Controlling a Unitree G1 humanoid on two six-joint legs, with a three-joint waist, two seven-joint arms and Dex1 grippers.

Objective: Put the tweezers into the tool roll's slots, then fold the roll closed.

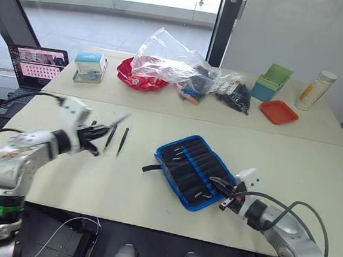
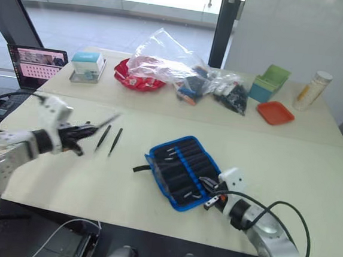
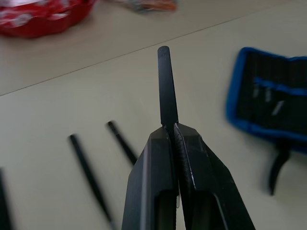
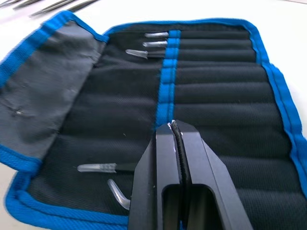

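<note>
The tool roll [image 1: 193, 168] lies open on the near table, black with blue edging, its strap [image 1: 150, 169] trailing off one end. Several tweezers sit in its slots [image 4: 211, 72], their capped tips [image 4: 152, 44] showing. My left gripper [image 1: 98, 136] hovers above the table left of the roll, shut on a slim black tweezer [image 3: 167, 86] that sticks out past the fingertips. Three more tweezers [image 1: 110, 138] [image 1: 123, 141] lie side by side on the table just beyond it. My right gripper [image 1: 217, 184] is shut, its tips resting on the roll's near end.
On the far table sit a small box [image 1: 90, 66], a red bowl [image 1: 141, 81] under a clear plastic bag [image 1: 165, 59], green boxes [image 1: 271, 82], an orange tray [image 1: 279, 111] and a bottle [image 1: 315, 90]. The table's front edge [image 1: 151, 220] runs close below the roll.
</note>
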